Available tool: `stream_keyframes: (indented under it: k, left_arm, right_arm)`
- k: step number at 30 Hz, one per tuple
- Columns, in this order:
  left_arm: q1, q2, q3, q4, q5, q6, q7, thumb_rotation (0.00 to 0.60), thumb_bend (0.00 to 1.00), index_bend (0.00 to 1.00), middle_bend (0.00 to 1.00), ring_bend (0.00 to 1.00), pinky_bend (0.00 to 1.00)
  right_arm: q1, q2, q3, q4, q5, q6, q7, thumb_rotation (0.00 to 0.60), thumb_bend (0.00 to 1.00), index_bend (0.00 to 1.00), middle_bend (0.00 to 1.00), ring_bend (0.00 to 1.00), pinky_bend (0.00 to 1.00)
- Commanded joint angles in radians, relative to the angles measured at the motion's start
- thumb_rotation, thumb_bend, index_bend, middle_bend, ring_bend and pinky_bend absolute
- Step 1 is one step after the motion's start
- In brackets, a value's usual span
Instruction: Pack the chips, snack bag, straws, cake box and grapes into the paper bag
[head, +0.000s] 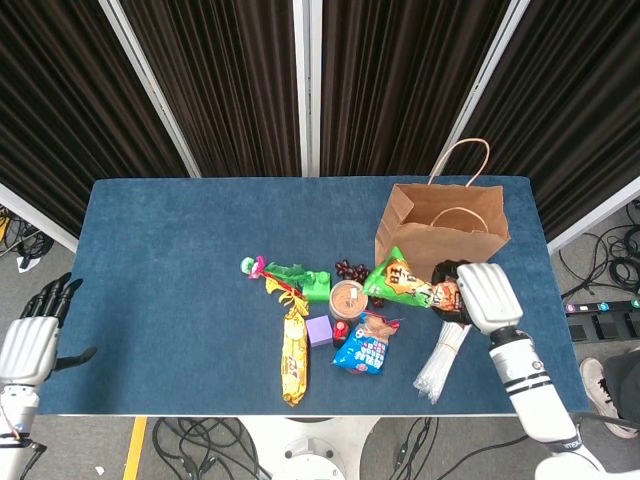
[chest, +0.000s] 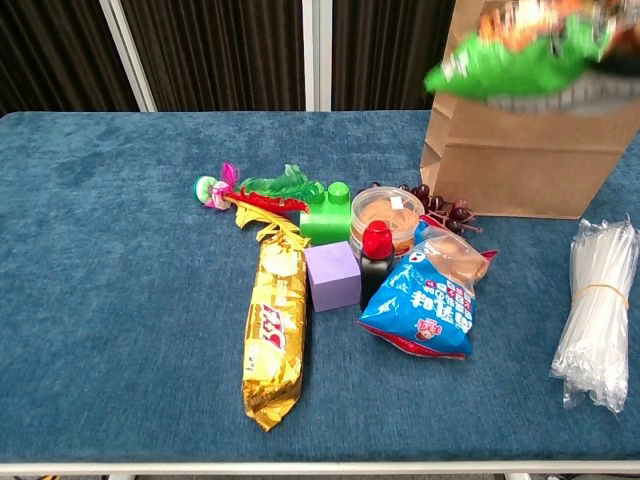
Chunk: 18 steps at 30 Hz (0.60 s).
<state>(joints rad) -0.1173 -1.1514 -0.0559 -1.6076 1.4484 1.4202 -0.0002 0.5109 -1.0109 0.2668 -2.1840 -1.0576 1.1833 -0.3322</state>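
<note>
My right hand (head: 485, 295) pinches the green snack bag (head: 403, 283) aloft, just in front of the paper bag (head: 442, 238), not yet in. Chips (chest: 275, 330), straws (chest: 597, 310), grapes (chest: 440, 210) lie on the tabletop (head: 170, 260) beside it. My left hand (head: 35, 335) hangs spread, idle.

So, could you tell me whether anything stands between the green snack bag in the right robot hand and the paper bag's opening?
Nothing visible does. The right robot hand holds the snack bag up off the table, just in front of the paper bag, whose top is open with only its handles above it.
</note>
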Motion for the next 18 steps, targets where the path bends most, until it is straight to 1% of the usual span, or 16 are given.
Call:
stream_keyframes:
  k: [1, 3, 6, 10, 12, 14, 16, 18]
  left_arm:
    - [0.0, 0.001, 0.0, -0.002, 0.0, 0.001, 0.001, 0.6, 0.09, 0.05, 0.01, 0.0, 0.16]
    - [0.0, 0.003, 0.0, -0.003, -0.001, 0.001, 0.0, 0.6, 0.09, 0.04, 0.01, 0.0, 0.16]
    - [0.002, 0.006, -0.001, -0.003, -0.004, 0.004, -0.006, 0.6, 0.09, 0.05, 0.01, 0.0, 0.16]
    - [0.005, 0.008, 0.0, 0.002, -0.006, 0.006, -0.017, 0.6, 0.09, 0.05, 0.01, 0.0, 0.16]
    - [0.005, 0.008, 0.002, 0.005, -0.006, 0.005, -0.021, 0.6, 0.09, 0.05, 0.01, 0.0, 0.16]
    - [0.004, 0.006, 0.002, 0.009, -0.005, 0.003, -0.026, 0.6, 0.09, 0.05, 0.01, 0.0, 0.16]
    - [0.003, 0.003, 0.003, 0.015, -0.004, 0.001, -0.032, 0.6, 0.09, 0.04, 0.01, 0.0, 0.16]
    - [0.003, 0.002, 0.003, 0.019, -0.004, 0.0, -0.037, 0.6, 0.09, 0.04, 0.01, 0.0, 0.16]
  right_arm:
    - [0.011, 0.024, 0.058, -0.038, -0.069, 0.043, 0.041, 0.6, 0.32, 0.71, 0.53, 0.51, 0.67]
    - [0.02, 0.021, 0.086, -0.036, -0.081, 0.068, 0.049, 0.6, 0.32, 0.71, 0.53, 0.51, 0.67]
    - [0.046, 0.016, 0.137, -0.015, -0.068, 0.11, 0.025, 0.6, 0.32, 0.71, 0.53, 0.51, 0.67]
    - [0.099, 0.011, 0.212, 0.052, 0.006, 0.15, -0.038, 0.6, 0.32, 0.71, 0.53, 0.51, 0.67]
    - [0.123, 0.009, 0.235, 0.092, 0.048, 0.148, -0.057, 0.6, 0.32, 0.71, 0.53, 0.51, 0.67]
    - [0.15, 0.015, 0.258, 0.138, 0.12, 0.131, -0.079, 0.6, 0.32, 0.71, 0.53, 0.51, 0.67]
    - [0.173, 0.028, 0.269, 0.176, 0.184, 0.102, -0.103, 0.6, 0.32, 0.71, 0.53, 0.51, 0.67]
    - [0.191, 0.044, 0.268, 0.21, 0.221, 0.072, -0.129, 0.6, 0.33, 0.71, 0.54, 0.51, 0.67]
